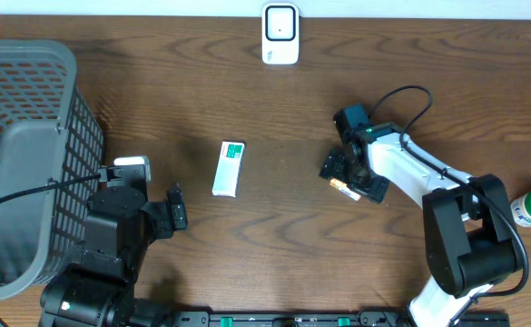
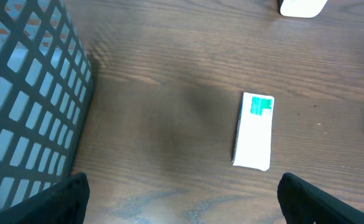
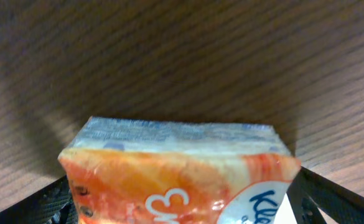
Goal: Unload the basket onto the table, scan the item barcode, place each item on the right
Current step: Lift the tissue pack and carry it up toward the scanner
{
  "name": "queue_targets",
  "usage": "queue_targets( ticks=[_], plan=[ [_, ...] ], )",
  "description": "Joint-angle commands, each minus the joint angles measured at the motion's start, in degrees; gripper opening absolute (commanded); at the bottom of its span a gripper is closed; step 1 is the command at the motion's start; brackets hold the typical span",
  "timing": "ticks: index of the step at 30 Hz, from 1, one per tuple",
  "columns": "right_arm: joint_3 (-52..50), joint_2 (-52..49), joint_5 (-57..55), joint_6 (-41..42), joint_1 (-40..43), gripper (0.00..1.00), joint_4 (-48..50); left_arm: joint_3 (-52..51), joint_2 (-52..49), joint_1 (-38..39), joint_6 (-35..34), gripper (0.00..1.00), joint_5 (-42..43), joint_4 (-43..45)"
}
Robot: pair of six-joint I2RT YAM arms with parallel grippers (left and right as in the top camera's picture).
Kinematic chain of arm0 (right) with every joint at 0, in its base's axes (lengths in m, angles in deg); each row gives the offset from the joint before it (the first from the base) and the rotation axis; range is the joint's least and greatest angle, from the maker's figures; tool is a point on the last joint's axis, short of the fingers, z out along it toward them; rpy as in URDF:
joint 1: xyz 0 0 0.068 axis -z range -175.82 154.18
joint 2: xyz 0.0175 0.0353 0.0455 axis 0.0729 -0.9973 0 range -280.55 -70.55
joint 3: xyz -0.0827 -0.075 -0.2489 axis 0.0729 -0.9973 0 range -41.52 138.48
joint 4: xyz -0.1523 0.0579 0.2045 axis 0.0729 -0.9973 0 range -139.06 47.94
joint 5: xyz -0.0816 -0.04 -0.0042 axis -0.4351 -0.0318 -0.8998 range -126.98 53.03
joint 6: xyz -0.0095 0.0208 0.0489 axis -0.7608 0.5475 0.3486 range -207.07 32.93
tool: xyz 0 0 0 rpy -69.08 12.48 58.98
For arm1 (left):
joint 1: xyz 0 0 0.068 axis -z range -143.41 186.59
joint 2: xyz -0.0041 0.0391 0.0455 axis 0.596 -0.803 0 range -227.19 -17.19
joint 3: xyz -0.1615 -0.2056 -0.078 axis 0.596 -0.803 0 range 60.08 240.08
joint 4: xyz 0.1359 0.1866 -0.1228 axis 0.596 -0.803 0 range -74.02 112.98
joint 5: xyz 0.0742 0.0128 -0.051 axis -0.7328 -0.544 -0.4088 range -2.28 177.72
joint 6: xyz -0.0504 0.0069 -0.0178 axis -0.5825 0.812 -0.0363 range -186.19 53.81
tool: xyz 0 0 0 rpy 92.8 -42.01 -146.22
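Tissue pack: soft plastic-wrapped packet, orange with white lettering on the face, and a pale blue-grey edge turned toward the top of the right wrist view. Part of a blue brand word shows at lower right. No barcode is visible on the faces in view. In the overhead view it lies right of centre, mostly hidden under the arm, with only a small orange and white corner showing.

Right end effector: fingers spread as wide as they go, one at each lower corner of the wrist view, with the pack filling the space between them. Cannot tell whether the fingers press on its sides.

Left end effector: lower left of the overhead view, fingers spread wide, nothing between them and touching nothing. Its camera looks down on the wood, the white box and the side of the basket.

Scanner: white upright unit at top centre, well apart from the pack.

White box: slim carton with a green patch at one end, lying flat left of centre, between the two arms.

Basket: grey plastic mesh, far left. Bottle: green cap, white body, upright at the right edge.

Tabletop: dark brown wood grain. Beyond its top edge only a pale strip shows.
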Motion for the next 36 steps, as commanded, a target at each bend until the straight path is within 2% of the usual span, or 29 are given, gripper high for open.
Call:
queue_targets(
  ticks=[1,6,21,27,36],
  plan=[
    [-1.22,-3.72,0.35,-0.83,1.9,0.92,1.33,0.31,0.04,-0.13,-0.33,0.96,-0.94,0.02],
    [-1.22,-6.08,2.75,-0.87,1.88,0.81,1.38,0.31,0.04,-0.13,-0.33,0.96,-0.94,0.02],
    [-1.07,-7.43,12.92,-2.38,2.05,0.68,0.52,0.31,0.04,-0.13,-0.33,0.96,-0.94,0.02],
    [0.22,-7.37,15.41,-4.11,2.27,0.6,-4.7,0.31,0.04,-0.13,-0.33,0.96,-0.94,0.02],
    [8.57,-7.37,21.29,-9.38,2.32,0.57,-16.26,0.31,0.04,-0.13,-0.33,0.96,-0.94,0.02]
  ],
)
